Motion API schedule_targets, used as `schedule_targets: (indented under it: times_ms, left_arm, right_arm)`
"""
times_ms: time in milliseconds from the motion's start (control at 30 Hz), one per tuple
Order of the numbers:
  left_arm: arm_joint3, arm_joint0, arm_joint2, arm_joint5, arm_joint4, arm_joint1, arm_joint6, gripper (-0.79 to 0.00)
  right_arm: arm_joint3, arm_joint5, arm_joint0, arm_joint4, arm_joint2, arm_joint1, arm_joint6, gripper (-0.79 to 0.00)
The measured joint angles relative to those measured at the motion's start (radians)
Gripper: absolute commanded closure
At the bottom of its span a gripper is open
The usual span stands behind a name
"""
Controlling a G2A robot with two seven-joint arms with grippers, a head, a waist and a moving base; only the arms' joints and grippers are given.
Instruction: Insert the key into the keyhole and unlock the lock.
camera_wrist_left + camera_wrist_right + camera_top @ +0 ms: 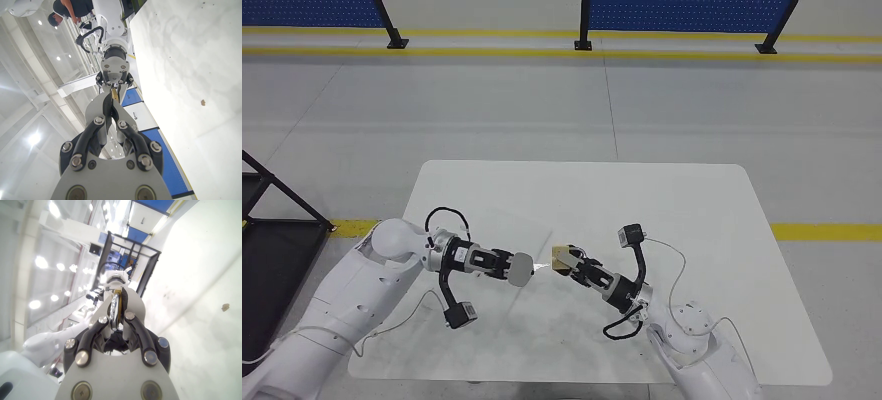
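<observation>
- The right gripper (121, 296) clamps the brass padlock with a chrome shackle (115, 308) above the near middle of the white table (692, 200).
- The left gripper (111, 101) pinches the small silver key (541, 266), whose tip meets the lock.
- A slight misalignment could jam the blade, and twisting might slip the key.

A white table (692, 200) with rounded corners stands on grey floor (542, 100), a yellow line (832, 231) running off to its right. On its top lie a small tan crumb (203, 102) and scattered dark specks (155, 13)
</observation>
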Motion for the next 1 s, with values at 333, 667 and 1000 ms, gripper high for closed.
schedule_targets:
  times_ms: [333,667,1000]
  left_arm:
    - [0.002,-0.001,-0.004,-0.001,0.017,-0.004,-0.016,0.000]
    - [0.001,0.004,-0.010,-0.003,0.025,-0.007,-0.022,0.000]
    - [0.002,0.004,-0.012,-0.004,0.028,-0.011,-0.018,0.000]
  right_arm:
    - [0.003,-0.002,0.004,-0.001,-0.004,0.004,-0.001,0.000]
    - [0.003,-0.008,0.007,0.001,-0.011,0.007,0.001,0.000]
    - [0.004,-0.009,0.009,-0.001,-0.016,0.010,-0.001,0.000]
